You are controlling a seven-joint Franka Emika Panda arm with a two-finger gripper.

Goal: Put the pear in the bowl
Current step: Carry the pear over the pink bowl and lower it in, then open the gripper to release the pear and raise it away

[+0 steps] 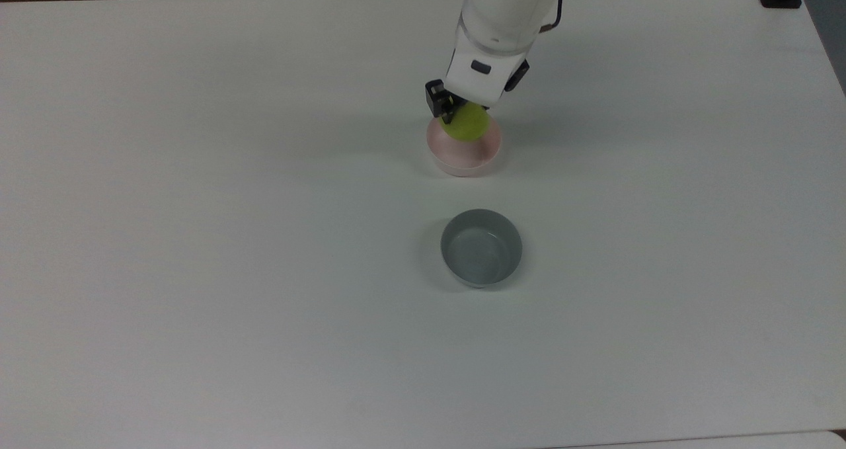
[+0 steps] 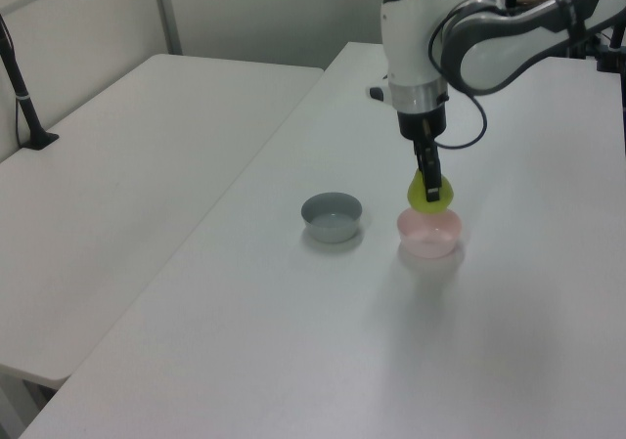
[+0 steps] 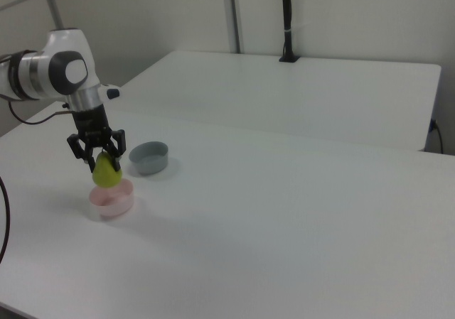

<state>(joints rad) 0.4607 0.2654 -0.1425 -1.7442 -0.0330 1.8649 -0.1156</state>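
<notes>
We've got the pear [image 3: 107, 171] pinched in the gripper [image 3: 100, 164], fingers pressed against its sides near the top, fruit hanging below w/ its fat end down. It sits directly over the pink bowl [image 3: 111, 200]: in the top view the pear [image 1: 466, 123] covers the far part of the bowl [image 1: 462, 154], and in the left view the pear [image 2: 427, 195] hangs just above the bowl's [image 2: 428, 235] rim, maybe grazing it, we can't tell for sure. In the right view there looks to be a sliver of gap between fruit and bowl, so we judge it's not resting inside yet. The grey bowl [image 1: 481, 248] is empty, well apart toward the top view's bottom; not our target. The table [image 1: 198, 237] carries nothing else near the work area. Progress, as we read it: pickup and carry are done, pear is lined up approx. over the target. Left to do: lower a bit, maybe nudge toward the bowl's centre since the pear sits toward the far rim in the top view, then let go and pull the arm up. Risk: a release off-centre could tip the light bowl or let the pear roll out over the rim.
</notes>
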